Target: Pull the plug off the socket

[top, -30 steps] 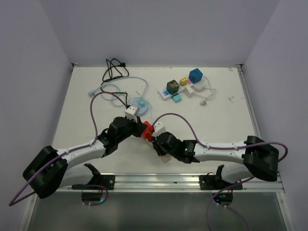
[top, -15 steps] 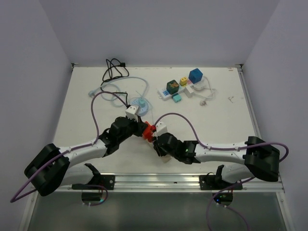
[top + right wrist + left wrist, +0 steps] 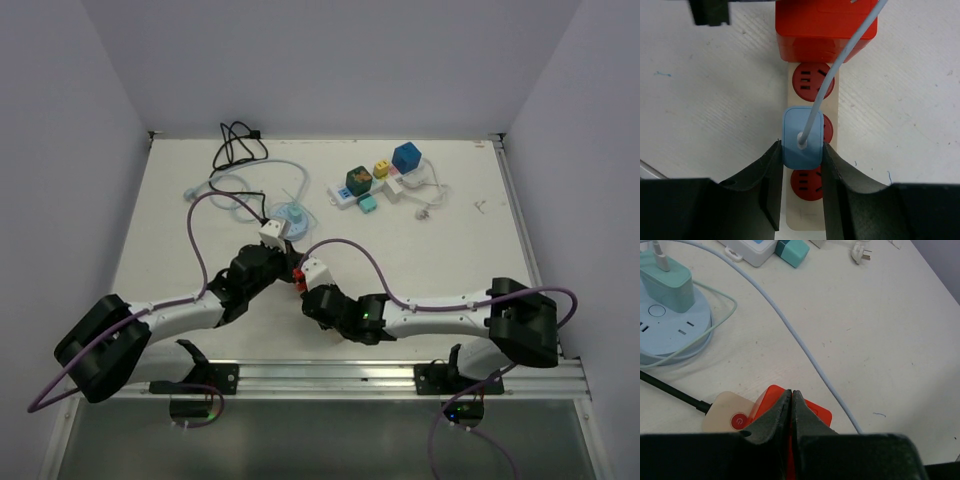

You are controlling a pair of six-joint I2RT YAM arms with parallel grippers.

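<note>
A cream power strip (image 3: 812,220) with red sockets lies near the table's middle (image 3: 316,268), with an orange-red block (image 3: 825,25) at one end. A light blue plug (image 3: 801,137) with a pale cable sits in the middle socket. My right gripper (image 3: 801,150) is shut on the plug, one finger on each side. My left gripper (image 3: 791,392) is shut, its tips right over the orange-red block (image 3: 815,412) beside the strip's power button (image 3: 735,421). In the top view the two grippers (image 3: 283,268) (image 3: 312,288) meet at the strip.
A round pale-blue socket hub (image 3: 670,335) with a teal charger stands behind the strip (image 3: 290,215). A white strip with coloured cube adapters (image 3: 375,185), a loose white plug (image 3: 425,210) and a black cable (image 3: 238,145) lie at the back.
My right arm has moved a little left and its gripper has stayed on the strip. The strip has shifted a little to the left. The left arm has barely moved.
</note>
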